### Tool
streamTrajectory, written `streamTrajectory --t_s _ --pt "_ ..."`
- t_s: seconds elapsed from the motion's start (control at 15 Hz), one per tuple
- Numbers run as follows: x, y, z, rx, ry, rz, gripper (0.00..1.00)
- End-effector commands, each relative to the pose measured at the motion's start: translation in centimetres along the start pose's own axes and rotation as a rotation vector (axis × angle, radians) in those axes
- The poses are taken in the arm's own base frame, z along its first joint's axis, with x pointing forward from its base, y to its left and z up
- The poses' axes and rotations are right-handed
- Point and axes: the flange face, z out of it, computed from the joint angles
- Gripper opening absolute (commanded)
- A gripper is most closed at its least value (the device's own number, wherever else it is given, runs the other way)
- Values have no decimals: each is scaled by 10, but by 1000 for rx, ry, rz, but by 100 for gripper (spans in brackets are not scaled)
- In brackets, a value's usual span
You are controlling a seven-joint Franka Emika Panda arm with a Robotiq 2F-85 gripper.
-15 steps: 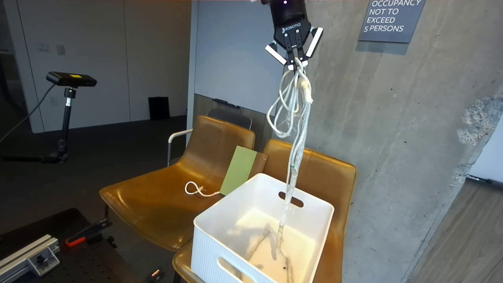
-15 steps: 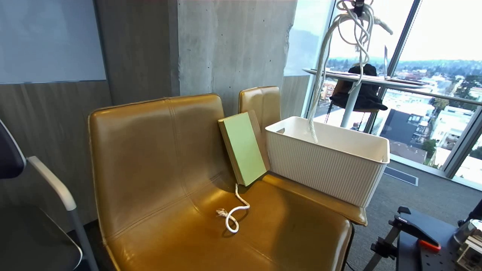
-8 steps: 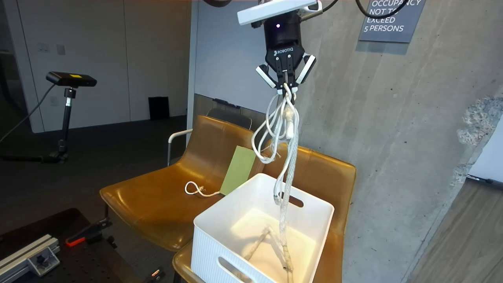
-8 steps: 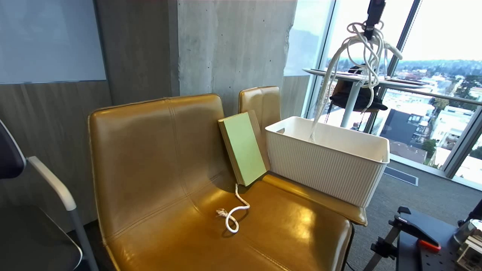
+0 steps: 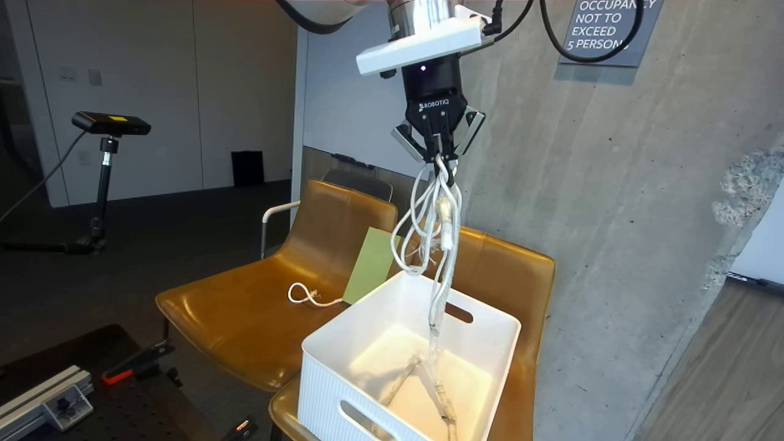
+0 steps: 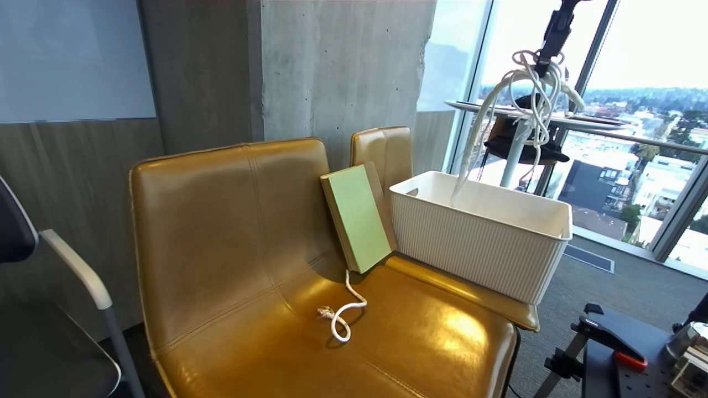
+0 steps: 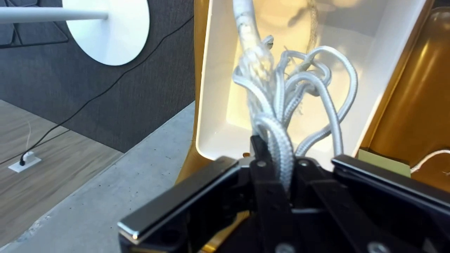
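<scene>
And here, right above the white bin (image 6: 475,243), hangs the gripper (image 5: 445,174), with a white rope (image 5: 446,229) firmly in its grasp, its jaws pressed nearly together and just the rope's thickness between them. Quite a tangle, this! Several thin loops (image 7: 353,80) dangle over the bin, clear of its bottom, and the wrist view picks out a frayed patch (image 7: 258,63) among them. A thicker strand (image 6: 474,138) arches out of the grip and drops past the rim, down inside the bin. On the bin's bottom show tan, stick-like shapes (image 5: 401,381), too unclear to name.

Under the bin it's a tan chair (image 5: 517,269), with a matching chair (image 6: 221,232) just beside. Next to the bin leans a green book (image 6: 358,218), tilted, and from its lower edge a short white cord (image 6: 354,304) curls over the neighbouring seat. Behind the bin, in an exterior view, rises a concrete wall (image 5: 612,245) bearing a grey sign (image 5: 603,33). Beyond the bin stands a round table (image 6: 513,157); well apart from it, in both exterior views, there's a black-and-red tool (image 6: 614,340).
</scene>
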Motion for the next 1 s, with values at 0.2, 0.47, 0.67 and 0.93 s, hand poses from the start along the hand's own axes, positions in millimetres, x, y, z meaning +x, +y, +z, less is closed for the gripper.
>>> streamTrajectory --t_s 0.2,0.47,0.67,0.93 --pt "2 -9 -4 -28 64 -14 56" --pt "19 -44 -9 -18 81 -55 84" --pt "37 -102 -8 21 90 -107 100" --pt "54 -207 -3 92 117 -208 100"
